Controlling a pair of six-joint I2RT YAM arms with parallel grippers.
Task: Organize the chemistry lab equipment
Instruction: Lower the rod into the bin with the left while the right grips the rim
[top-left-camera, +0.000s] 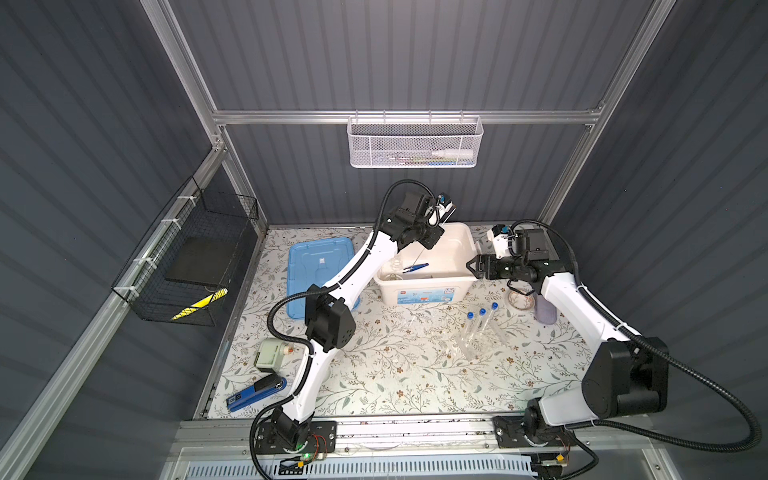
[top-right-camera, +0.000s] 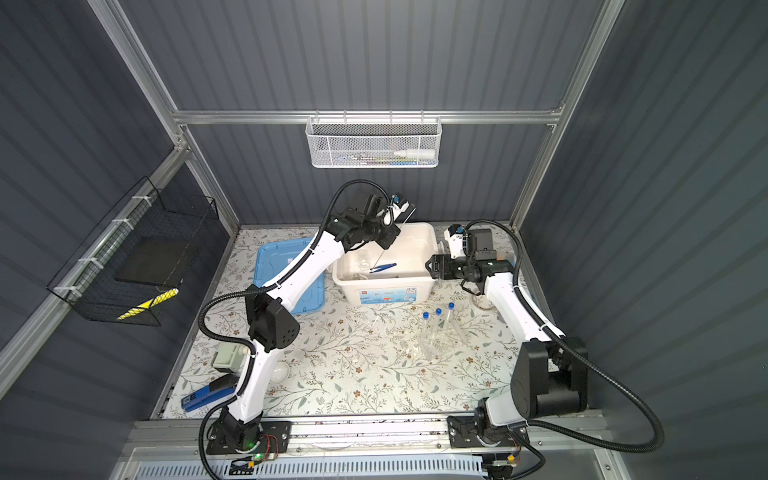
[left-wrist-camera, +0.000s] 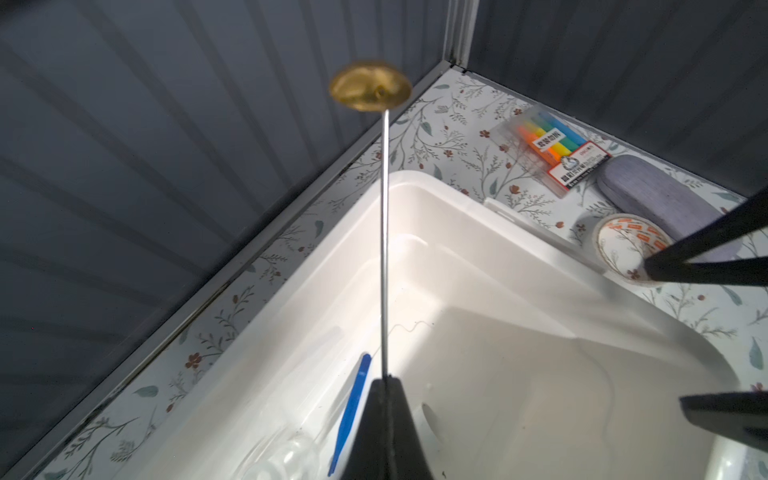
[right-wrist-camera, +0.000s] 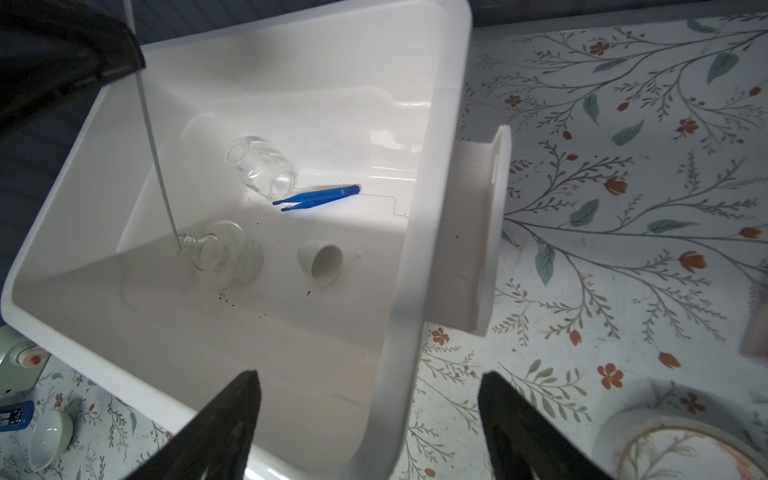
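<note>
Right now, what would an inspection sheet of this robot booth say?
Surface: floral-print table.
Job's things: white bin holds blue tweezers, clear glassware, a white cup; three blue-capped tubes and a white dish are outside it.
Clutter: blue stapler, pen pack, tape roll, grey case, blue lid.
Pincers: left pincer shut on thin rod, its lower end in the bin; right pincer open, empty, at the bin's rim.
Cables: black hoses along both arms.
Surroundings: white mesh basket on back rail; black wire basket on left wall.

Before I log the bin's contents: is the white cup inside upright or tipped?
Tipped: the white cup lies on its side on the bin's floor, mouth sideways.
</note>
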